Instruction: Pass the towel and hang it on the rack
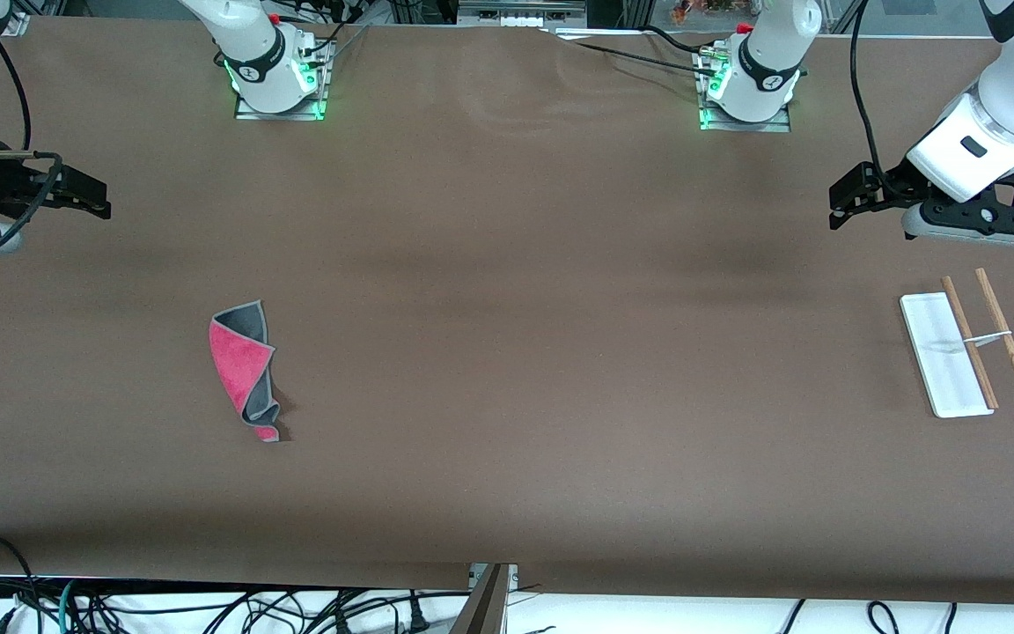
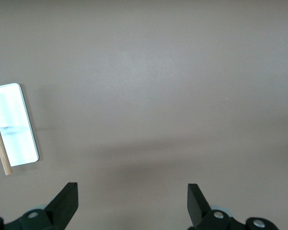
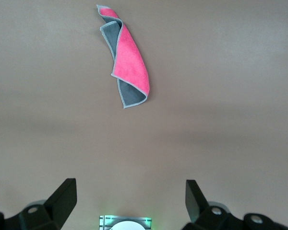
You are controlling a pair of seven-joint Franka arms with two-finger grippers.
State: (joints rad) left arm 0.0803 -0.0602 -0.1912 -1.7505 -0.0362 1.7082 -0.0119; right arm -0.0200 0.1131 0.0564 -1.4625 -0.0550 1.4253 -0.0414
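The towel (image 1: 246, 365) lies crumpled on the table toward the right arm's end, pink-red side up with grey reverse folds showing. It also shows in the right wrist view (image 3: 128, 67). The rack (image 1: 947, 357) stands toward the left arm's end: a white base with two wooden rods (image 1: 1006, 335) joined by a metal crosspiece. Part of the rack shows in the left wrist view (image 2: 14, 124). My right gripper (image 1: 95, 199) is open and empty over the table's right-arm end, apart from the towel. My left gripper (image 1: 840, 208) is open and empty over bare table beside the rack.
The brown table (image 1: 516, 308) spans the view. The two arm bases (image 1: 278, 84) (image 1: 746, 92) stand along its edge farthest from the front camera. Cables hang below the edge nearest the front camera.
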